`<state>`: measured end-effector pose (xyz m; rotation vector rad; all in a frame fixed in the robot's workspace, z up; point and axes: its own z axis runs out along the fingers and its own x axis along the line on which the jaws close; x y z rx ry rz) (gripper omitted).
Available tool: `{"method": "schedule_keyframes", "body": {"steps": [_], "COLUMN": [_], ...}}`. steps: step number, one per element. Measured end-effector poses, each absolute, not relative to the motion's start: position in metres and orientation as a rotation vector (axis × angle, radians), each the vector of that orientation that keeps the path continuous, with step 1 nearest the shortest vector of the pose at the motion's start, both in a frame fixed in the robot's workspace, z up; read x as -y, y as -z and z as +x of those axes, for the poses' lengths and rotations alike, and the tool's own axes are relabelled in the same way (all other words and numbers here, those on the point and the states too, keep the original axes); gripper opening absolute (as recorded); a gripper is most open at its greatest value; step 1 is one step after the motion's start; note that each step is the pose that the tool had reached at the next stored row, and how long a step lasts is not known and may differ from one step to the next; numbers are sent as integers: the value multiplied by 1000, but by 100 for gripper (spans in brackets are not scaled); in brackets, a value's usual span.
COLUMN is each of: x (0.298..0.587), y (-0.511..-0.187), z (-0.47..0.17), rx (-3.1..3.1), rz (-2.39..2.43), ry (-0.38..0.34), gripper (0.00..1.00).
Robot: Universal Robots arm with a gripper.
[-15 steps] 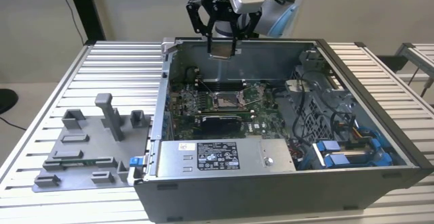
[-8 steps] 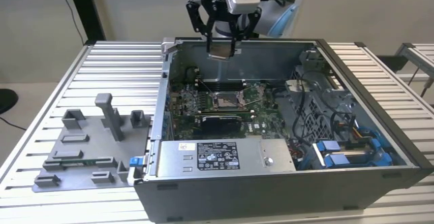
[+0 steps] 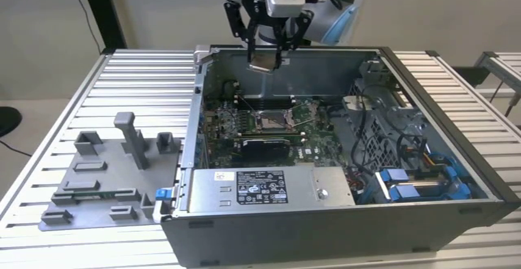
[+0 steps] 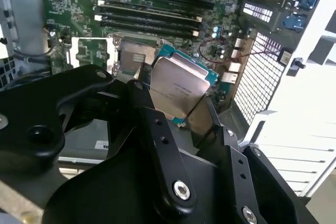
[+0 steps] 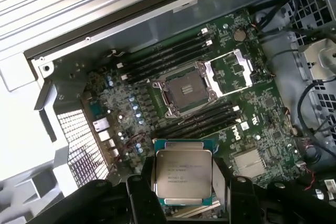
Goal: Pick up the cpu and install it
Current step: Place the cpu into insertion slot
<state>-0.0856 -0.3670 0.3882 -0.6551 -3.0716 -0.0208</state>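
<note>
While it hangs above the far wall of the open computer case (image 3: 443, 104) in the exterior view, the gripper (image 3: 265, 61) has its two black fingers drawn in on the cpu (image 3: 262, 68), pinching the small chip between their tips, so the gap between them is as wide as the chip itself. In the first wrist view the fingers (image 5: 137, 195) press on two opposite edges of the chip, whose pale metal top faces the camera with a thin green rim showing around it. In the second wrist view the chip sits tilted between the fingertips. It is up in the air, touching nothing else, well apart from the green board (image 3: 313, 136) on the floor of the case. On that board lies the dark square socket (image 5: 186, 90), with nothing seated in it and a silvery frame (image 5: 231, 69) folded back just beside it; long black slots (image 5: 202, 121) run along both sides of the socket. A silver box (image 3: 269, 186) with a label sits at the near side of the case. At the exterior view's left, a grey tray (image 3: 106, 180) of holders rests on the slatted table (image 3: 146, 80)
</note>
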Motion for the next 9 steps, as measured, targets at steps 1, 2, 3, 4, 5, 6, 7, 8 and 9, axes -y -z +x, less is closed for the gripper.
{"method": "schedule_keyframes", "body": {"steps": [1,2,3,4,5,6,7,8,9], "x": [367,367,367,367,367,367,367,367,367], "y": [-388,-388,-388,-388,-388,-388,-388,-388,-388], "z": [-86,-86,-86,-86,-86,-86,-86,-86,-86], "rx": [3068,3064,3060,3056,3052,3048,3044,3040,3036], "rz": [-673,-690,-707,-725,-742,-759,-776,-791,-807], "ry": [21,21,21,21,21,21,21,21,21], "gripper": [0,0,0,0,0,0,0,0,0]}}
